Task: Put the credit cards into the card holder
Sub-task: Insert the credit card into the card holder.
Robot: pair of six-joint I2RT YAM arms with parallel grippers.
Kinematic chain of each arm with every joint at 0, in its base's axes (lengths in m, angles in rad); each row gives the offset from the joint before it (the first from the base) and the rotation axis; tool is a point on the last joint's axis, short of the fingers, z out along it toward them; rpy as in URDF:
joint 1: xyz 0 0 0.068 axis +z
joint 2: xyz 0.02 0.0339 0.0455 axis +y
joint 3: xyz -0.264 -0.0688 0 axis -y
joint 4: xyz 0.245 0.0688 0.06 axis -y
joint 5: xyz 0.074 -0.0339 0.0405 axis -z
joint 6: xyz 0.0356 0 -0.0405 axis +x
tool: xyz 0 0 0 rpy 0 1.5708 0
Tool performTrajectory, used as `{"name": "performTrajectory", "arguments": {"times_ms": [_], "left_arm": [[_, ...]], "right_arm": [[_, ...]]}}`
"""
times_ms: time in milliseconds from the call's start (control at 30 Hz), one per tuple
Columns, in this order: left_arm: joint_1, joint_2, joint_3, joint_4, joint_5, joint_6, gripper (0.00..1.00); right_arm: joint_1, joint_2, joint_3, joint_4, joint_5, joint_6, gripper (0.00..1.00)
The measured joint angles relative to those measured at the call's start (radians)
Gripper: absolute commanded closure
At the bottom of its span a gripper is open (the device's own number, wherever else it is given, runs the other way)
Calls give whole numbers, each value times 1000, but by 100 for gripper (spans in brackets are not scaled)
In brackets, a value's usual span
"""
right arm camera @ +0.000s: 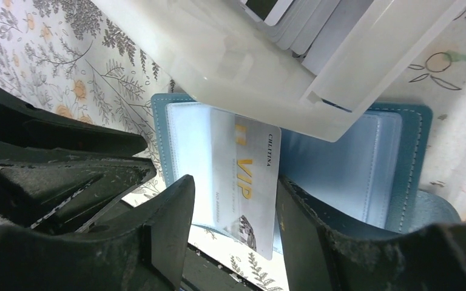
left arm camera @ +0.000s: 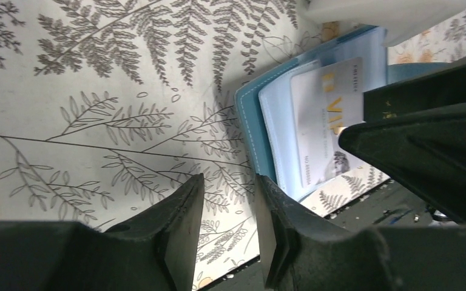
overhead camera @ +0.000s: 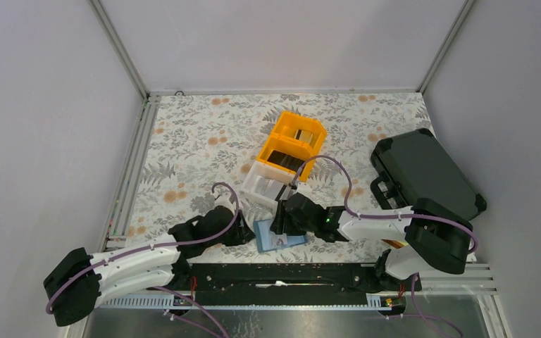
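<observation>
Left end effector (left arm camera: 227, 188) slightly parted, empty, beside card holder (left arm camera: 252, 121) lying open on worktop (left arm camera: 97, 91). Right end effector (right arm camera: 235, 188) parted, empty, over VIP card (right arm camera: 243, 163) in holder's pocket. White bin (right arm camera: 249, 60) just behind, orange bins (overhead camera: 296, 137) beyond.

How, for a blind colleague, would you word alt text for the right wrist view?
A pale VIP card lies on the open teal card holder, between the right gripper's parted fingers. A white bin with more cards covers the holder's far edge.
</observation>
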Motion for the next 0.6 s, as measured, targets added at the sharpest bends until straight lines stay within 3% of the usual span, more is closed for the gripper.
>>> {"name": "performTrajectory", "arguments": {"times_ms": [300,600], "left_arm": [[0,-13,-33,119,34,-45,56],[0,36,-34,166,36,-74,62]], "right_arm": [[3,-11,43,-80,36,-61,41],[4,-10,44,-101,50,-69,43]]}}
